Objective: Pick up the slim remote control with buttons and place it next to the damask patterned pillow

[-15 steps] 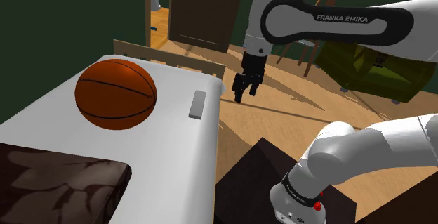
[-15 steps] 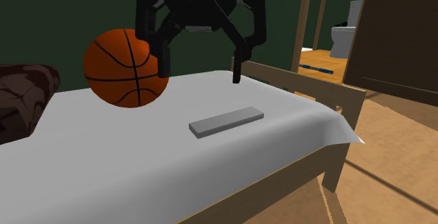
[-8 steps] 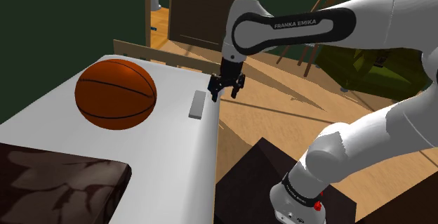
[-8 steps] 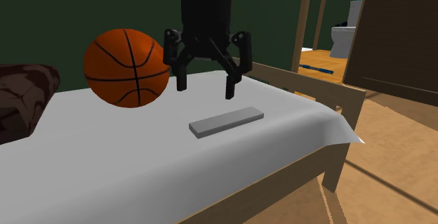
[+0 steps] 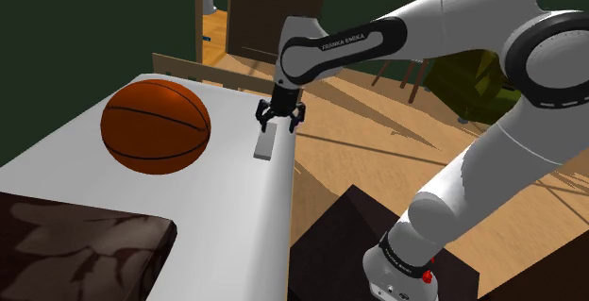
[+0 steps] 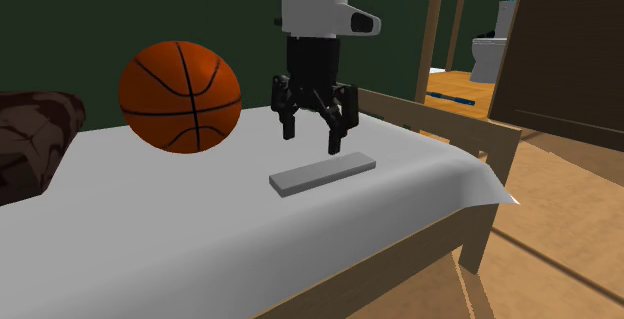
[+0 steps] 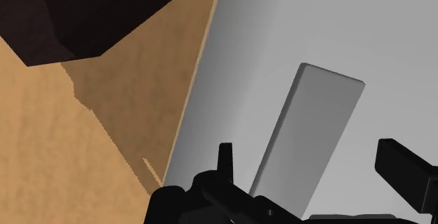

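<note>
The remote is a plain grey slim slab (image 5: 265, 142) lying flat on the white bed (image 5: 231, 214) near its edge; no buttons are drawn on it. My black gripper (image 5: 278, 127) hangs open just above the remote's far end and does not touch it. In the second exterior view the gripper (image 6: 313, 142) points down over the remote (image 6: 322, 175). In the wrist view the remote (image 7: 309, 128) lies between the spread fingers of the gripper (image 7: 307, 152). The dark brown patterned pillow (image 5: 75, 242) lies at the bed's near end in the shoulder view, also seen as a pillow (image 6: 30, 137) in the second exterior view.
A large orange basketball (image 5: 155, 126) rests on the bed between the remote and the pillow, shown too as a basketball (image 6: 181, 96). A wooden bed frame (image 6: 480, 152) rims the bed's end. Beside the bed are wooden floor (image 5: 378, 158) and the dark stand (image 5: 344, 242).
The gripper has swung toward the shoulder view's left and come down, from off the bed's edge to just above the remote. Its fingers stay open. The remote has not moved.
</note>
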